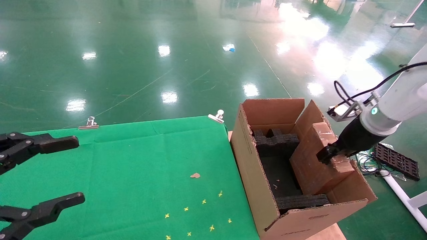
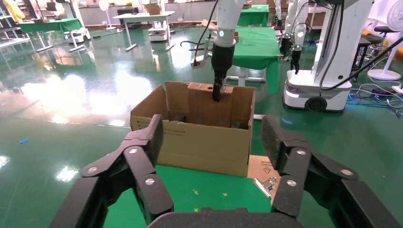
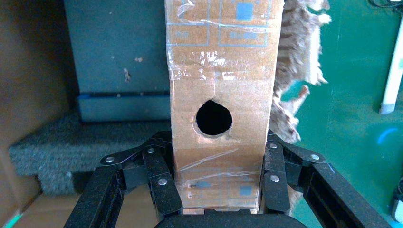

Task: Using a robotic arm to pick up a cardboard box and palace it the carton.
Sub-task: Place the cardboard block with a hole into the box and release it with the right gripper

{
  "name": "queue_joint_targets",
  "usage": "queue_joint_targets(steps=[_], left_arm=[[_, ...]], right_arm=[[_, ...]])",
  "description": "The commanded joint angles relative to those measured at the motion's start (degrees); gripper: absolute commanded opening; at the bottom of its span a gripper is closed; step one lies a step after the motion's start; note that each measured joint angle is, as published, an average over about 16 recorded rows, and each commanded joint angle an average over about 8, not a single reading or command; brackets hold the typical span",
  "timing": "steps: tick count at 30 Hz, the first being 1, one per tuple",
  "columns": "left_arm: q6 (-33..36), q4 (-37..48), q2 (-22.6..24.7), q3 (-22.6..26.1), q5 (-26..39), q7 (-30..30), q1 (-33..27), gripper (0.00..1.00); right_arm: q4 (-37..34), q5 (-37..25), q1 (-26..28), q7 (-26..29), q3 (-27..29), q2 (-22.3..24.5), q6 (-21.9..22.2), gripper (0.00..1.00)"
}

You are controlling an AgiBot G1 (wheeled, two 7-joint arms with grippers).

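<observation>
One cardboard box (image 1: 312, 163) is hanging inside the carton (image 1: 257, 173), my right claw (image 1: 328, 156) pinching it; next I am lowering, then releasing. Left claw (image 1: 50, 173) is waiting spread at nine o'clock.

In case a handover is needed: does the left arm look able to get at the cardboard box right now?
Probably not. The left gripper hangs open over the green table, while the cardboard box sits inside the carton, behind its near wall, clamped by the right gripper.
</observation>
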Motion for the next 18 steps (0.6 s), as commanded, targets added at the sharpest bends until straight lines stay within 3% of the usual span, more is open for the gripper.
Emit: queue_joint_targets(steps=[1, 15, 16, 18], left_arm=[[0.00, 0.00, 0.00, 0.01, 0.00, 0.00, 0.00, 1.00], [-0.02, 0.00, -0.02, 0.05, -0.04, 0.03, -0.01, 1.00], [-0.03, 0.00, -0.02, 0.06, -0.04, 0.03, -0.01, 1.00], [-0.03, 0.00, -0.03, 0.07, -0.04, 0.03, -0.01, 1.00]], right_arm=[[-0.37, 0.31, -1.53, 0.18, 0.17, -0.35, 0.91, 0.00], [-3.07, 3.14, -9.17, -2.49, 2.06, -2.31, 7.51, 0.00], [-3.24, 3.34, -9.44, -2.72, 2.20, -2.34, 7.63, 0.03], [-3.61, 3.62, -9.83, -3.14, 2.38, -2.36, 7.66, 0.24]])
